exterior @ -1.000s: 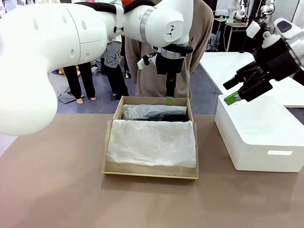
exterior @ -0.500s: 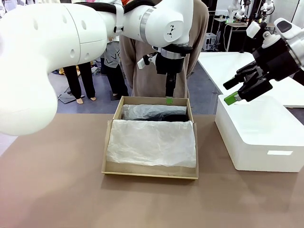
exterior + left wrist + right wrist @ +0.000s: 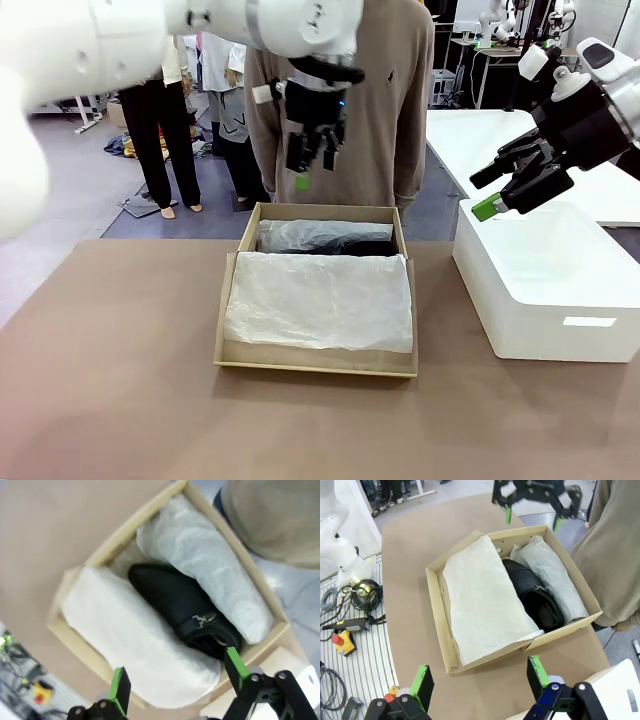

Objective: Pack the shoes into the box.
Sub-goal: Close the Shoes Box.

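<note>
The left claw (image 3: 177, 669) and right claw (image 3: 479, 669) are hanging wide open clear of the box (image 3: 436, 597), where tissue paper (image 3: 485, 605) is covering everything except one black shoe (image 3: 530, 590).

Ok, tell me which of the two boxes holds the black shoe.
The brown cardboard box, shoe nestled between tissue paper; the white box on the robot's right looks open.

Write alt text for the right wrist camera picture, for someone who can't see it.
An open cardboard box on a brown table holds a black shoe between a tissue-wrapped bundle and a loose sheet of tissue paper. The left gripper hovers open above the box, the right gripper is open at the bottom edge, and a person stands alongside.
</note>
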`<state>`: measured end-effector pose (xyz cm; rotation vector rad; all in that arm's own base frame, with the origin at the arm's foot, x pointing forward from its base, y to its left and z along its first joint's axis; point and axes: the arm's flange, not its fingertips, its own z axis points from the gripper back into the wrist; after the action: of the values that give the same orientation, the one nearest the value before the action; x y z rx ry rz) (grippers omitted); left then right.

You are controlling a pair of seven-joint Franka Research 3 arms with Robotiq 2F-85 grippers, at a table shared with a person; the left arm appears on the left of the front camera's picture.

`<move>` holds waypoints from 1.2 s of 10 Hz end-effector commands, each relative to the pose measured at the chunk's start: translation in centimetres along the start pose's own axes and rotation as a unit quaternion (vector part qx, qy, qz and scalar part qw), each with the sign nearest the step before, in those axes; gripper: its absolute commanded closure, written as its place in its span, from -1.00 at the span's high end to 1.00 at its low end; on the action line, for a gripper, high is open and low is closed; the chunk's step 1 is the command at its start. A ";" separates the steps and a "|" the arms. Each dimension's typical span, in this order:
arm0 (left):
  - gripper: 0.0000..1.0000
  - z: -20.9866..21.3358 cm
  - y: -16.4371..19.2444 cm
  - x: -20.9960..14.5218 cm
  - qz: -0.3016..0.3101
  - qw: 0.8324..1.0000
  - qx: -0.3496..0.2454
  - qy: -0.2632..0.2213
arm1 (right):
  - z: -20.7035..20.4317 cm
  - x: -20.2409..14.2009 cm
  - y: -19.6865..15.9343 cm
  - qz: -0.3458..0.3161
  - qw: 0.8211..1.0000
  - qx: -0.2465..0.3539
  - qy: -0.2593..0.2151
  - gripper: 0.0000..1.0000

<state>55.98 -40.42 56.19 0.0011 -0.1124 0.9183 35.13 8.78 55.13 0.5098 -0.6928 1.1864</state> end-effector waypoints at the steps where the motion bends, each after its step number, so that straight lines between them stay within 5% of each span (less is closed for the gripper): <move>1: 1.00 0.4 5.2 3.2 -0.101 0.995 -0.003 0.016 | -0.2 0.1 -0.2 0.011 1.000 0.006 -0.017 1.00; 6: 1.00 2.0 11.2 8.8 -0.383 0.922 0.016 0.056 | -0.2 0.1 -0.2 0.011 1.000 0.006 -0.017 1.00; 8: 1.00 2.6 9.5 8.7 -0.334 0.941 0.008 0.056 | -0.2 0.1 -0.2 0.011 1.000 0.006 -0.017 1.00; 12: 1.00 2.6 9.5 8.7 -0.334 0.941 0.008 0.056 | -0.2 0.1 -0.2 0.011 1.000 0.006 -0.017 1.00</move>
<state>53.32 -28.00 58.91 -0.0017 0.0152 0.2238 35.13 8.78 55.13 0.5096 -0.6927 1.1865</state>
